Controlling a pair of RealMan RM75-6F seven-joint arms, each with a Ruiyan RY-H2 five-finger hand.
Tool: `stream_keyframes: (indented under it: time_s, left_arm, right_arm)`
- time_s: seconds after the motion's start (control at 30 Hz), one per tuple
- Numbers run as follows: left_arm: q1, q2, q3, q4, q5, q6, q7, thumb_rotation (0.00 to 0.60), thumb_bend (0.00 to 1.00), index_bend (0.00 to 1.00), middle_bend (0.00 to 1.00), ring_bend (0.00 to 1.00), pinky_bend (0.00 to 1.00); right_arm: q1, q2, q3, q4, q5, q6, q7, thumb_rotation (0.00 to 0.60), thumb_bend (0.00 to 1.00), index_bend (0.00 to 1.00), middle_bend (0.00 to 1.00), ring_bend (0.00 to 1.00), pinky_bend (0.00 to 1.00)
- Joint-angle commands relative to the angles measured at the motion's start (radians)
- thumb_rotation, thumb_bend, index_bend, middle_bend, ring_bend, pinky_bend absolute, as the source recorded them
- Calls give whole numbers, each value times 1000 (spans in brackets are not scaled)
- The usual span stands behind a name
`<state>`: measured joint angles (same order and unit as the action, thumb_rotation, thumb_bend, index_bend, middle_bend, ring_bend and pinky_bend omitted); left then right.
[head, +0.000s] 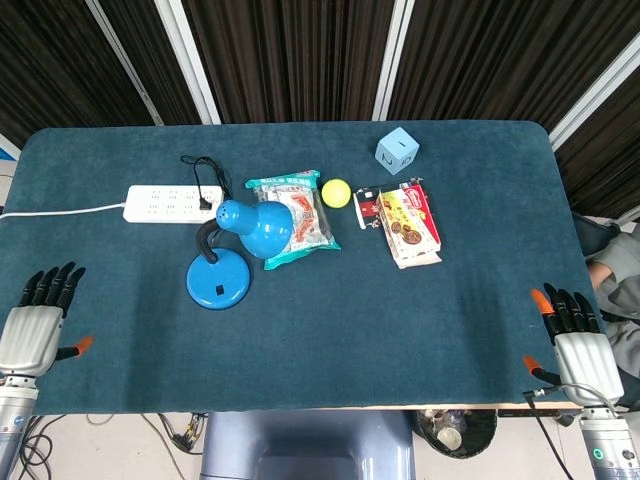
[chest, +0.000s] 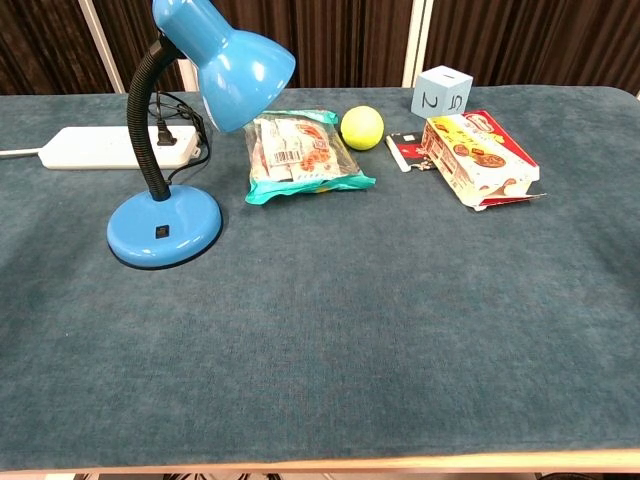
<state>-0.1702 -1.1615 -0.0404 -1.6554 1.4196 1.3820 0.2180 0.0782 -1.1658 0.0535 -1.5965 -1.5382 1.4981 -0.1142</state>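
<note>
In the head view, the left hand (head: 32, 328) hovers flat over the near left corner of the table (head: 470, 160), fingers straight and apart, holding nothing. The power strip lies nearest it, ahead and to its right, with the lamp farther right. The right hand (head: 575, 340) hovers over the near right corner, likewise spread and empty. The biscuit box (head: 410, 223) lies nearest it, well ahead and to its left. Between lamp and box sit the snack bag (head: 296, 217) and the ball (head: 335, 192); the cube (head: 397, 150) stands beyond the box.

In the chest view neither hand shows. The lamp (chest: 175, 130) bends over the snack bag (chest: 300, 155), the ball (chest: 362, 127) just beside the bag, the box (chest: 478, 158) and cube (chest: 442, 93) further right, and the power strip (chest: 105, 147) behind the lamp's stem.
</note>
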Motion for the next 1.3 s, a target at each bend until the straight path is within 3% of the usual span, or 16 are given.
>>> stream_keyframes:
  time_s: [0.03,0.13,0.2,0.3,0.37,0.47,0.77,1.0,1.3]
  left_arm:
    - [-1,2,1,-2,2,-1,0,600,131,0,0,0,43]
    - [0,4,5,-6,8,0,5,600,131,0,25,36,94]
    - [-7,5,6,-10,11,-9,22,600,147,0,191,207,262]
    - [-33,1,-9,-20,13,-28,57,600,292,0,650,635,654]
    - [-52,-2,-19,-44,-13,-63,74,600,390,0,788,756,746]
    - [-100,-2,-28,-94,-73,-156,143,600,484,1,878,839,795]
    - [-216,-60,-61,-227,-287,-305,349,600,603,36,970,932,852]
    - [-290,-137,-73,-278,-479,-301,519,600,610,48,973,935,854]
    - [-357,-214,-58,-261,-605,-274,623,600,610,50,973,935,854]
  right_arm:
    - [-2,1,0,-2,1,3,-1,600,235,0,0,0,0]
    - [-4,3,0,-4,0,6,4,600,235,0,0,0,0]
    - [-4,4,-1,-2,0,6,6,600,236,0,0,0,0]
    - [-4,5,0,-1,2,4,13,600,236,0,0,0,0]
    - [-4,7,0,-2,3,2,17,600,235,0,0,0,0]
    - [-3,7,0,-3,3,1,19,600,235,0,0,0,0]
    - [-3,9,0,-7,9,-4,19,600,235,0,0,0,0]
    - [-2,13,0,-12,10,-7,29,600,235,0,0,0,0]
    - [-1,14,0,-13,11,-9,33,600,236,0,0,0,0]
